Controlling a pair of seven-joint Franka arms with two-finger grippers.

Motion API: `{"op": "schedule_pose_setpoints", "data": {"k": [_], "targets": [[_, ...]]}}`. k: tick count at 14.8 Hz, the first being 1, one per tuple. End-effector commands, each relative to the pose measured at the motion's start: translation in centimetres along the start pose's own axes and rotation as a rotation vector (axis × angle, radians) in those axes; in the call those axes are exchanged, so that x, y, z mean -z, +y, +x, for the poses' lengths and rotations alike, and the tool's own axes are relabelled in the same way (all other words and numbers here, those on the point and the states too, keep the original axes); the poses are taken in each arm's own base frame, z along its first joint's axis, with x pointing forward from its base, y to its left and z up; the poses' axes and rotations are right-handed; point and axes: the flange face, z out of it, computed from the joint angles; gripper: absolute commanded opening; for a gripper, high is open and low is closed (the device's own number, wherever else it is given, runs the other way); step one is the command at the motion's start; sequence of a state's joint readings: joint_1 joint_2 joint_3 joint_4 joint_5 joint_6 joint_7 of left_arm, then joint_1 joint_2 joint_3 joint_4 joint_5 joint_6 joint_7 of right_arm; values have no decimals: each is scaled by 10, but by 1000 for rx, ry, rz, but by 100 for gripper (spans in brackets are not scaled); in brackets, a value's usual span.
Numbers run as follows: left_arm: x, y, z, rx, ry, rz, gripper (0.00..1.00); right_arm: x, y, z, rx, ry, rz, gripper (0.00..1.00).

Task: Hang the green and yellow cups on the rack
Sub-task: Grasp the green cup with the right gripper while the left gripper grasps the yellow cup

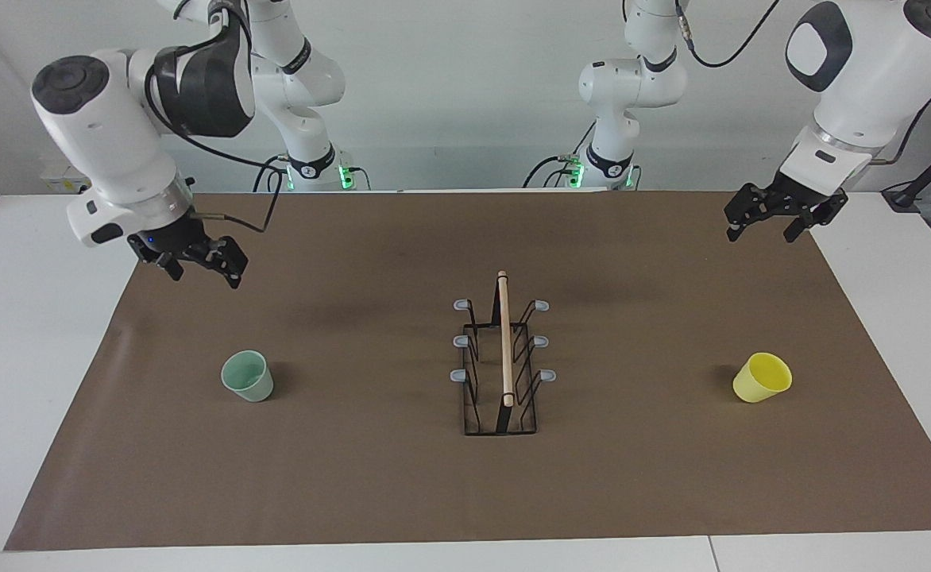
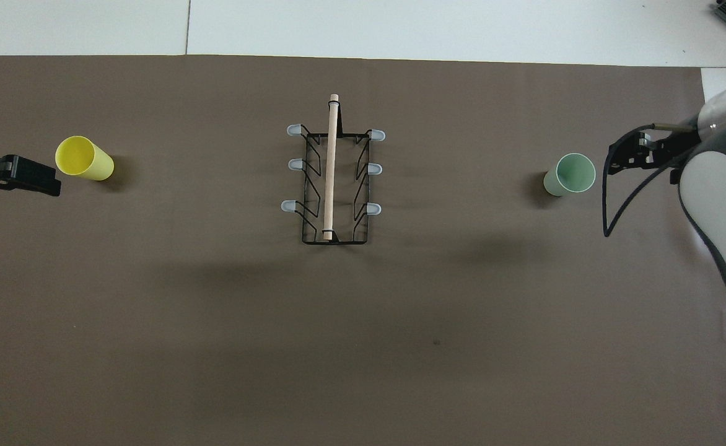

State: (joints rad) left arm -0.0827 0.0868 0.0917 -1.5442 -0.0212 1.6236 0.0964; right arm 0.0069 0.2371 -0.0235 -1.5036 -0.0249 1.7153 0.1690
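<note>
Right now I see both cups sitting on the brown mat (image 1: 402,477) that covers the surface (image 1: 28,334), neither of them on the rack yet.

On my facing feed the rack (image 1: 504,361) stands at the middle of the frame, its wooden rod (image 1: 504,338) running up and down the picture, with three grey-tipped prongs on each side, all bare. On the overhead feed the rack (image 2: 333,186) sits at upper centre.

On the facing feed the green cup (image 1: 248,376) stands upright at lower left, toward the right arm's end of the surface. On the overhead feed the green cup (image 2: 569,174) is at the right of the frame, level with the rack.

On the facing feed the yellow cup (image 1: 762,377) shows at lower right, toward the left arm's end, its mouth tipped up and toward the frame's right. On the overhead feed the yellow cup (image 2: 84,158) is at the left edge.

My right hand (image 1: 202,267) hangs in the air at the left of the facing frame, over the mat's edge, its fingers spread apart and holding nothing.

My left hand (image 1: 766,230) hangs at the upper right of that frame, over the mat's corner, fingers likewise parted and empty. Neither hand touches a cup.
</note>
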Motion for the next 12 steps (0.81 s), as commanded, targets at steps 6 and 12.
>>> {"op": "schedule_pose_setpoints", "data": {"k": [6,12], "targets": [[-51,-52,105,99,33,49,94,-65,-25,87,139,4,-4,100],[-112,-105,146,289,63,57,94,-120,-70,79,611,-139,-179,100]]}}
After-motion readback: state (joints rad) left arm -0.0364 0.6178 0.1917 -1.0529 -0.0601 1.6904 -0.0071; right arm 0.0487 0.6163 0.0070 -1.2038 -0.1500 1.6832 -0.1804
